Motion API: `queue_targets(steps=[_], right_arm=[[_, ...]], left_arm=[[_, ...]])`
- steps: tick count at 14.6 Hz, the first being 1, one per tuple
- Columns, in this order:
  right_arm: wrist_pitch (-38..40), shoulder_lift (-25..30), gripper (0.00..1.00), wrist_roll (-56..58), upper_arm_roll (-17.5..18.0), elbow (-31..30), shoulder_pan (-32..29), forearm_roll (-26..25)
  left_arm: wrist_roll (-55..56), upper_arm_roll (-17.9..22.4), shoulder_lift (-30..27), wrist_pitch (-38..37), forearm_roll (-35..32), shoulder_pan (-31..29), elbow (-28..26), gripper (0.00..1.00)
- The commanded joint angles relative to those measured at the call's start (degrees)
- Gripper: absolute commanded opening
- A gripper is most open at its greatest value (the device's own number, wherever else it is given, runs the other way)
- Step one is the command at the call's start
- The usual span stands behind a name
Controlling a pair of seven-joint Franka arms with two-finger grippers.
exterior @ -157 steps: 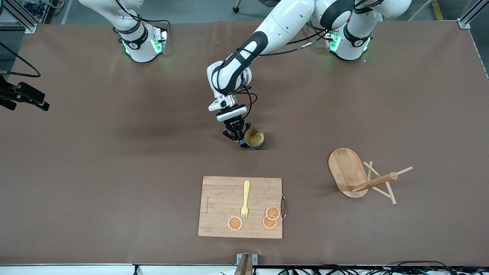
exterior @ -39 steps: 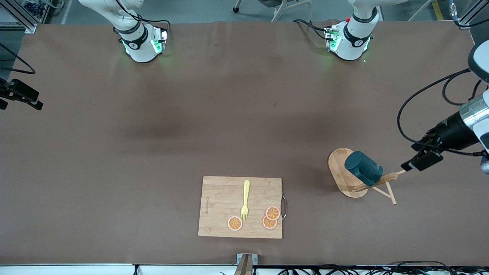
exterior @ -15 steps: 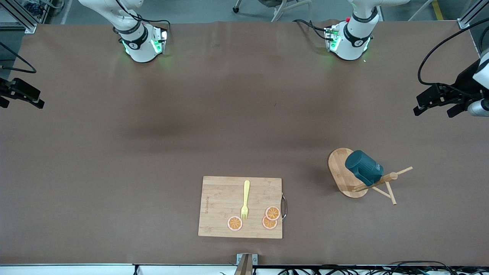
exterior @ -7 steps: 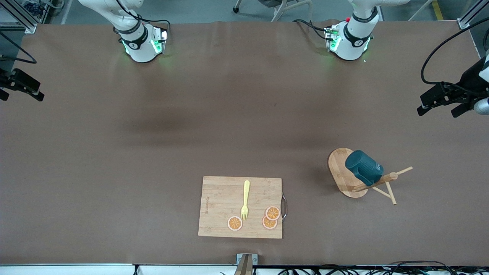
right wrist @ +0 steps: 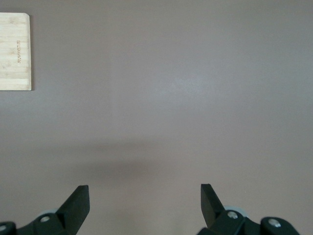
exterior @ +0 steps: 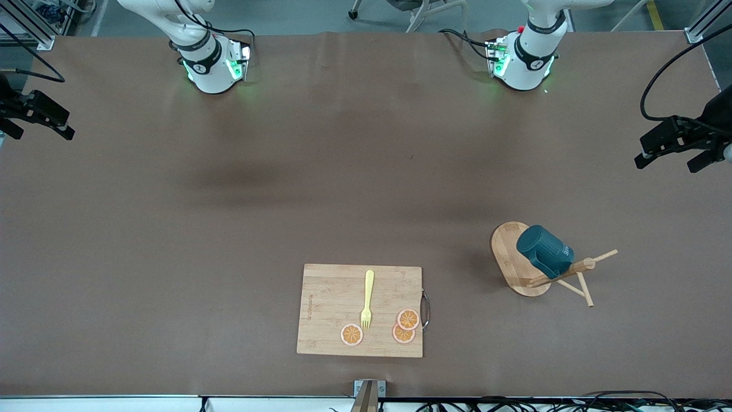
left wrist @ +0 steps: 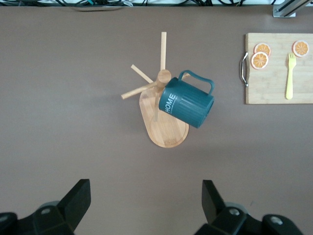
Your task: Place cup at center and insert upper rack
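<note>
The cup (exterior: 544, 250) hangs tilted on the rack (exterior: 517, 257) near the counter's left-arm end, both grippers (exterior: 675, 147) (exterior: 40, 117) hover apart, jaws released; a nudge could topple it.

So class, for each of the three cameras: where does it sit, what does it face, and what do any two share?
Front view: high across the table, facing both bases; shows the left gripper and right gripper, both open, at the table's ends.
Left wrist view: above the table, looking down past its own open gripper at the cup hung on the upper rack.
Right wrist view: looks down past its own open gripper at bare table.
Shared: all three show the cutting board.
</note>
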State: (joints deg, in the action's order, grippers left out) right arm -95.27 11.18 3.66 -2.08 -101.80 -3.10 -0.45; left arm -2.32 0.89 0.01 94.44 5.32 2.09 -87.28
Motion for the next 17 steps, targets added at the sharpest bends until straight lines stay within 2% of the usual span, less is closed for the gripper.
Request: queue_targets(steps=[1, 4, 17], right_arm=[[-0.3, 1.3, 1.0, -0.3, 0.2, -0.9, -0.3, 0.1], [-0.4, 0.9, 1.0, -0.3, 0.1, -0.9, -0.4, 0.1], [-0.4, 0.8, 1.0, -0.4, 0.2, -0.9, -0.5, -0.5]], left_arm=[[0.6, -0.3, -0.3, -2.4, -1.2, 0.2, 1.2, 1.0], [4.9, -1.8, 0.0, -2.4, -4.0, 0.7, 1.3, 1.0], [4.9, -1.9, -0.3, -2.6, -3.4, 0.0, 1.2, 1.0]])
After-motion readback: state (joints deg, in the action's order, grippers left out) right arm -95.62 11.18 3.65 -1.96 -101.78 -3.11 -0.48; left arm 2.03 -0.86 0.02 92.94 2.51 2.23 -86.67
